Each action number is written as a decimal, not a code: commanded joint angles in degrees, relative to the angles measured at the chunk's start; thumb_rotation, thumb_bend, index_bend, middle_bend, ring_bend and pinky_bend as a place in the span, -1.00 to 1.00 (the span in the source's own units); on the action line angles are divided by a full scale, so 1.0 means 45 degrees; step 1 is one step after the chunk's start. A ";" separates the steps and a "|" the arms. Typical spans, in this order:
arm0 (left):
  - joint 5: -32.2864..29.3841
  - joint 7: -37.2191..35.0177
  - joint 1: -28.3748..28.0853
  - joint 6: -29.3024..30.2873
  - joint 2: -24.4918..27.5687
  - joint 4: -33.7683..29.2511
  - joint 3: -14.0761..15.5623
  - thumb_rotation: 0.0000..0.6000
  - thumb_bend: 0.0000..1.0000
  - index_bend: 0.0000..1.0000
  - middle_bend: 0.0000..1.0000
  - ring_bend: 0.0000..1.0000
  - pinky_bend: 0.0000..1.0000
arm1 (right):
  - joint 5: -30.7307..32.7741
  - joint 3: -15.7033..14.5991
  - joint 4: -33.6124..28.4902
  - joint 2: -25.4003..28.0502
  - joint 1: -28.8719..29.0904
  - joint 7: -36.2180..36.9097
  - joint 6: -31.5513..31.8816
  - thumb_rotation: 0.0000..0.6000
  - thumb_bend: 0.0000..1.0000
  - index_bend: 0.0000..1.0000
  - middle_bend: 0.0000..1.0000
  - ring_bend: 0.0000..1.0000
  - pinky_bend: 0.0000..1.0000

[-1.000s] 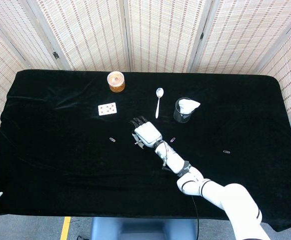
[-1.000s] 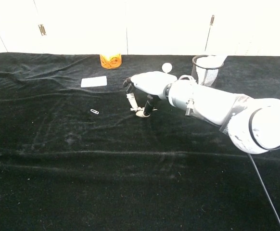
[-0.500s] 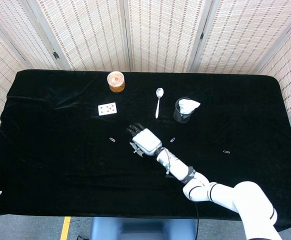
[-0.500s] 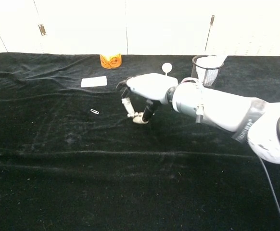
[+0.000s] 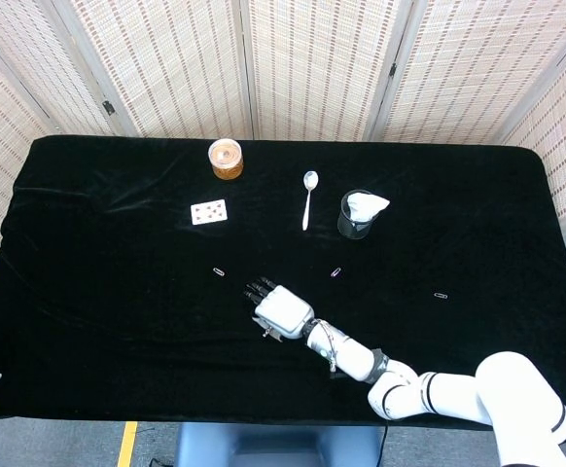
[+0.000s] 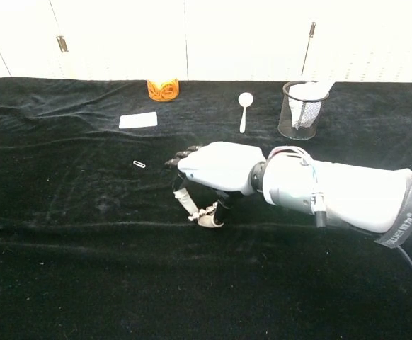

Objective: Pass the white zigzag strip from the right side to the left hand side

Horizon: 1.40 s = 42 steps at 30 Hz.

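Woven-reed screens stood behind a bench (image 5: pixel 88 292) draped in black cloth. The right robot hand (image 6: pixel 216 168) hung low over the cloth near the middle, pinching the small white zigzag strip (image 6: pixel 204 215) between thumb and fingers (image 6: pixel 182 199), the strip's lower end at or just above the cloth. The carry toward the near edge seemed underway. The left robot hand showed only a fingertip, at the left edge of the head view; the next move would likely call for setting the strip down about where it was.

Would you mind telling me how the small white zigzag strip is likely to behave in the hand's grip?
The small white zigzag strip looks thin and light, so probably easy to lift. Its folds suggest it may flex. The right hand pinches only part of it, so it could slip.
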 commanded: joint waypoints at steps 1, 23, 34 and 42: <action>0.0002 -0.0001 0.0002 0.0003 0.0001 0.0001 -0.0009 1.00 -0.69 -1.00 -1.00 -1.00 -1.00 | 0.0262 0.0199 0.0454 -0.0299 0.0115 -0.0026 -0.0165 1.00 -0.14 0.27 -0.85 -0.97 -1.00; 0.0456 0.0155 0.0054 0.0345 -0.0121 0.0019 0.0051 1.00 -0.69 -1.00 -1.00 -1.00 -1.00 | -0.0154 -0.0332 -0.4034 0.3774 -0.2288 -0.1216 0.3598 1.00 -0.21 -1.00 -1.00 -1.00 -1.00; 0.1007 0.3377 -0.0378 0.0294 -0.0601 -0.1257 0.0258 1.00 -0.69 -1.00 -1.00 -1.00 -1.00 | -0.0371 -0.3165 -0.2875 0.6476 -0.9389 0.1302 1.0774 1.00 -0.21 -1.00 -1.00 -1.00 -1.00; 0.1784 0.6259 -0.1198 0.0017 -0.1467 -0.2289 0.0195 1.00 -0.69 -0.99 -0.66 -0.70 -0.52 | -0.0887 -0.2859 -0.0748 0.6177 -1.0890 0.4165 1.1902 1.00 -0.21 -1.00 -1.00 -1.00 -1.00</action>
